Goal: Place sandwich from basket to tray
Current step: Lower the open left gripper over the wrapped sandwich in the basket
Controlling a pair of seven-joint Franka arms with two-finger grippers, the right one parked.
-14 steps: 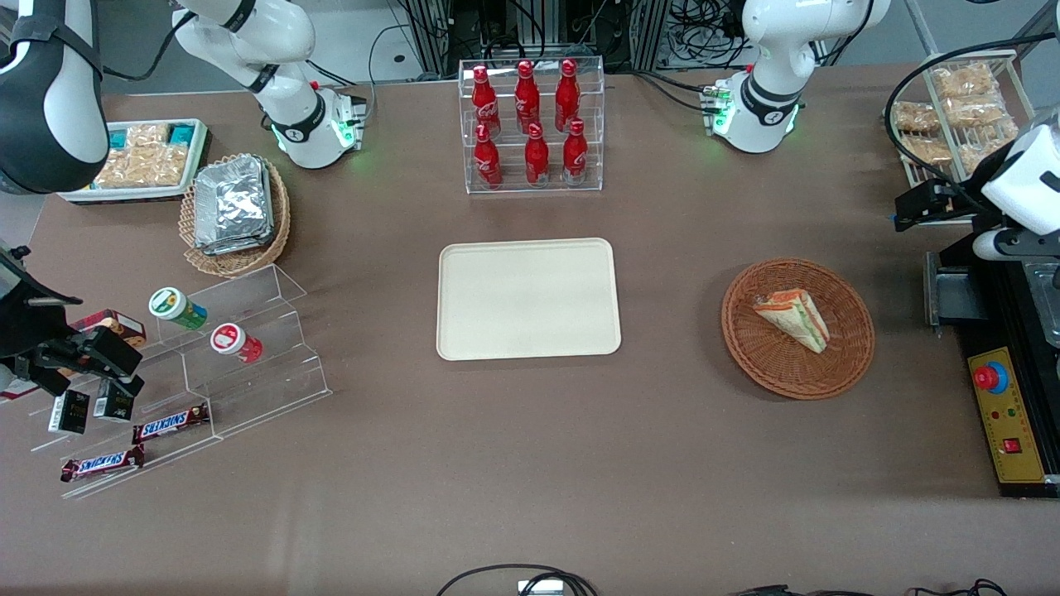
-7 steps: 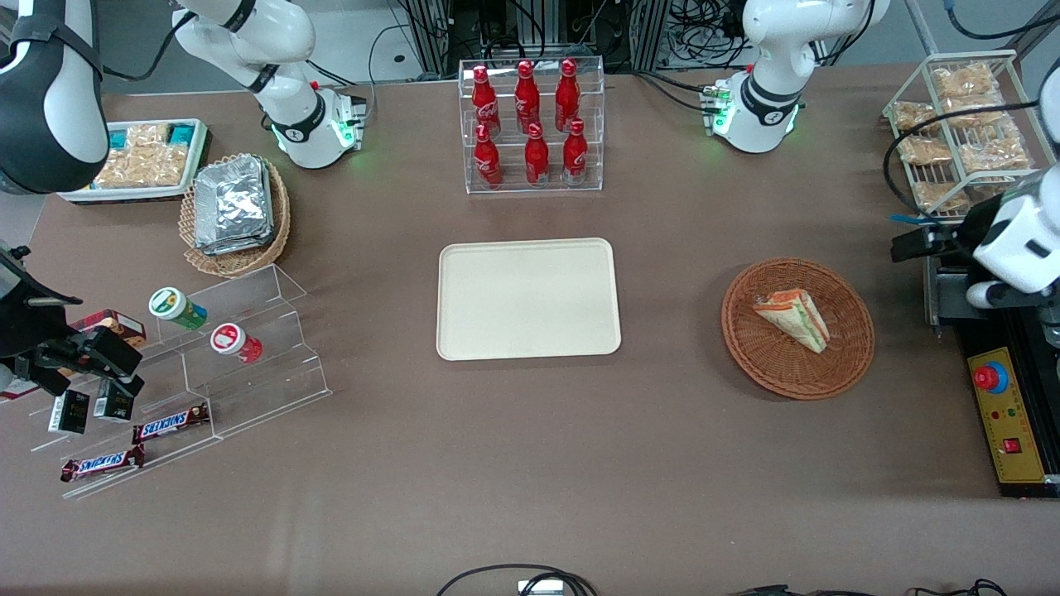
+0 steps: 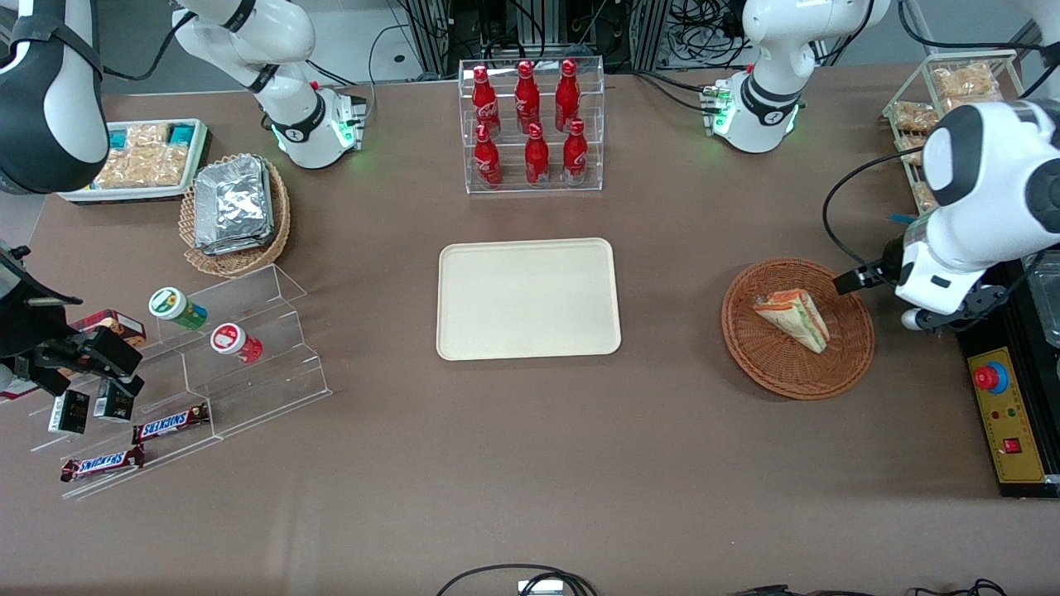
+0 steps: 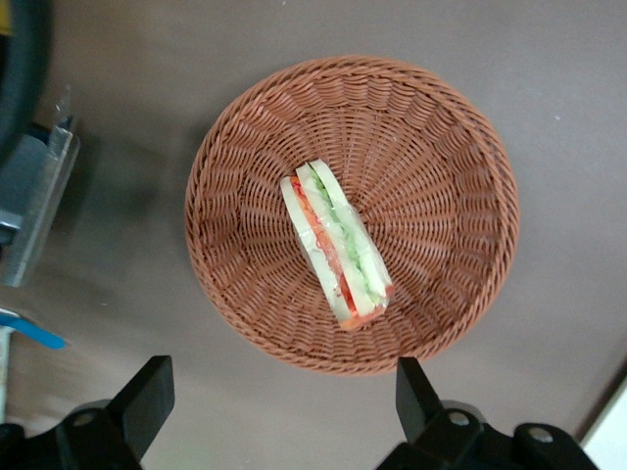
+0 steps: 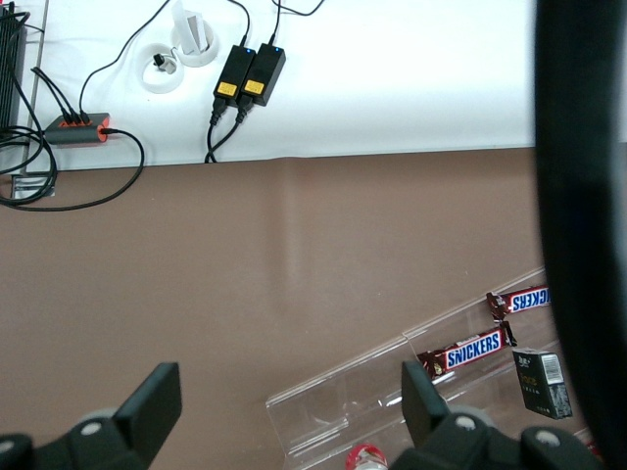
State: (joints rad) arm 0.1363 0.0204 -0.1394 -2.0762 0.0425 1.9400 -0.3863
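bright even light, soft shadows

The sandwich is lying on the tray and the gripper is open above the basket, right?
Not quite. The front view shows the sandwich lying in the basket, while the tray holds nothing. The rest is right: the gripper is open above the basket.

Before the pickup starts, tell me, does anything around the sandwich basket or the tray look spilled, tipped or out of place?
Nothing stands out. The sandwich lies intact on its side inside the basket, the tray sits flat and bare, and the open pincer hovers above the basket, touching nothing.
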